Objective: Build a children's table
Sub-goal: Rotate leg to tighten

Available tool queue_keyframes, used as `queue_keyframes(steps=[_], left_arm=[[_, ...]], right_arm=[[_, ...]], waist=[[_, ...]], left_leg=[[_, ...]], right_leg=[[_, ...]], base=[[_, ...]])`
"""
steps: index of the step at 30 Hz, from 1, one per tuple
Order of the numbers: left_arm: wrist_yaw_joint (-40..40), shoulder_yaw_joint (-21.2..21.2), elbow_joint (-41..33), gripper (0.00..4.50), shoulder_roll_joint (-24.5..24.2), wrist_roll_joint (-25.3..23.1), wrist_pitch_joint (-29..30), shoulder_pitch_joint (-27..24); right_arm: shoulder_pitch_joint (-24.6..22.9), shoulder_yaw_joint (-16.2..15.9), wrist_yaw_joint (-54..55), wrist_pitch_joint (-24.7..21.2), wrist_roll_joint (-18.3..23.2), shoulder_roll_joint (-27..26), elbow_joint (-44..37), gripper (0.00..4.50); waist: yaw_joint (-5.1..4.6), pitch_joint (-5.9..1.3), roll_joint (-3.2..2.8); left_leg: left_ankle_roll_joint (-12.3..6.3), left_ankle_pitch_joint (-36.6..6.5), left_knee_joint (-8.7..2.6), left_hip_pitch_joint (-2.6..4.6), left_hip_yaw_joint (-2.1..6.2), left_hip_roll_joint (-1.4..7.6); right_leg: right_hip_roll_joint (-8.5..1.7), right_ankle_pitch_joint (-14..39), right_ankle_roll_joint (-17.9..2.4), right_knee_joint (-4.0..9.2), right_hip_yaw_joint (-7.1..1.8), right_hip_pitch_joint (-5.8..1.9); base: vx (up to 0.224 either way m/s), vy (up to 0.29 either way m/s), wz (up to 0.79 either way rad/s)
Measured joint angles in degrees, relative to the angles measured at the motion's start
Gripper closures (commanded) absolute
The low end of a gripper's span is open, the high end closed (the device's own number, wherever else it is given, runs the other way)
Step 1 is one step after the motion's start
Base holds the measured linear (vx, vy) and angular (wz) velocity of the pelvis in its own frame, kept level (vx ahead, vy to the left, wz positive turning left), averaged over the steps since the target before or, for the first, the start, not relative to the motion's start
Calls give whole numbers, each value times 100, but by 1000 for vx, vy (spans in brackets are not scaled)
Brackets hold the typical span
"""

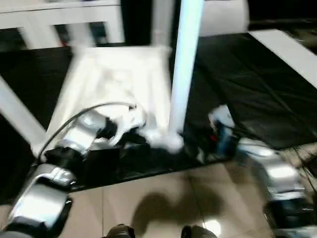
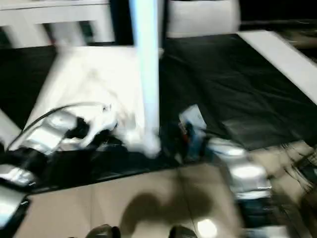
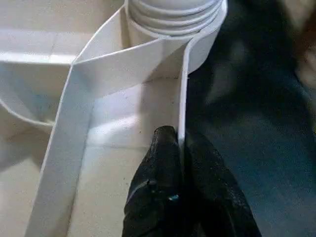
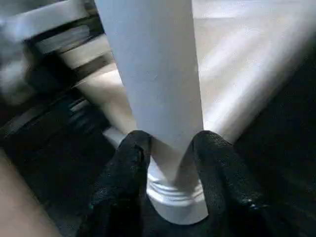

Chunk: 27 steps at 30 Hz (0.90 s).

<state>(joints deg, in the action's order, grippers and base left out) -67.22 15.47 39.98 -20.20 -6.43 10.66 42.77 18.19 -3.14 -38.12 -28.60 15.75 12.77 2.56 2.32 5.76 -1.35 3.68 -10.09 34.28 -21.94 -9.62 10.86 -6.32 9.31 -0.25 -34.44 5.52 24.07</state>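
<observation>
Mat: a black mat point(image 1: 237, 84) covers the floor ahead, tan tiles nearer the robot.
Tabletop: the white tabletop point(image 1: 116, 82) lies underside up on that mat, ribs showing, its near edge towards the robot.
Standing leg: one white leg point(image 1: 184, 74) rises upright from the tabletop's near right corner socket point(image 3: 197, 29), ridged end seated in it.
Other legs: another leg point(image 1: 17, 116) slants away at the left edge; a third stands at the far corner point(image 1: 161, 22).
Left gripper: the left gripper point(image 3: 180, 148) is pinched tight on the tabletop's thin raised rim point(image 3: 183, 89), one black finger each side, just beside the socket.
Right gripper: the right gripper point(image 4: 170, 143) has both fingers point(image 4: 131, 148) pressed against the standing leg just above its ridged base, clasping it.
</observation>
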Motion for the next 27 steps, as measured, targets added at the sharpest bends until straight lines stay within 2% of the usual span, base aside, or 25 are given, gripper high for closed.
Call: queue_keyframes(steps=[2, 5, 7, 9, 12, 14, 18, 21, 27], left_arm=[[469, -114, -135, 450, 269, 5, 396, 0], [1131, -211, -271, 450, 543, 2, 695, 0], [1373, -222, -359, 450, 637, -19, 792, 10], [1550, -223, -439, 450, 778, -71, 872, 46], [1558, -184, -520, 450, 830, -108, 883, 55], [1482, -116, -550, 450, 783, -114, 845, 55], [1215, -59, -550, 450, 561, -47, 653, 0], [762, 25, -554, 450, 297, 27, 196, -120], [57, 176, -475, 450, -73, 62, -497, -182]], right_arm=[[68, 151, 685, -180, -99, -325, 16, 329], [236, 248, 1472, -373, -279, -760, 58, 339], [237, 211, 1670, -351, -297, -948, 67, 339], [237, 42, 1792, -294, -317, -1176, 122, 322], [237, -155, 1878, -137, -375, -1319, 203, 301], [233, -176, 1788, 12, -410, -1213, 172, 277], [196, -111, 1425, 230, -404, -847, -35, 250], [19, -218, 654, 407, -241, -349, -181, 216], [-46, -448, -724, 499, 76, 427, -254, 169]], waist=[[-63, 4, -1], [-74, 4, -1], [-56, 2, -3], [-25, -2, -11], [69, 1, -20], [106, 2, -21], [103, 3, -19], [118, 3, -20], [222, 5, -20]], left_leg=[[4, 3, -45, -2, -1, -1], [20, 13, -51, -6, -2, 0], [21, 12, -77, -6, -5, -2], [9, 20, -105, -27, -8, -1], [-12, 32, -130, -37, -8, 1], [-17, 28, -128, -38, -11, 0], [-17, 28, -118, -35, -13, 2], [-5, 22, -120, -26, -10, 9], [12, 14, -107, -31, -8, 8]], right_leg=[[9, -2, -2, 53, 4, 1], [13, -38, -15, 49, 0, 18], [14, -64, -53, 48, 0, 42], [18, -62, -54, 40, -1, 87], [27, -42, -73, 42, 1, 103], [26, -41, -76, 48, -2, 100], [27, -43, -74, 44, -5, 98], [34, -43, -73, 42, -4, 90], [35, -48, -74, 41, -11, 84]], base=[[0, 0, 0], [0, 0, 0], [61, -15, 4], [63, -20, 3], [34, -13, 1], [0, 0, 0], [0, 0, 0], [0, 0, 0], [0, 0, 0]])
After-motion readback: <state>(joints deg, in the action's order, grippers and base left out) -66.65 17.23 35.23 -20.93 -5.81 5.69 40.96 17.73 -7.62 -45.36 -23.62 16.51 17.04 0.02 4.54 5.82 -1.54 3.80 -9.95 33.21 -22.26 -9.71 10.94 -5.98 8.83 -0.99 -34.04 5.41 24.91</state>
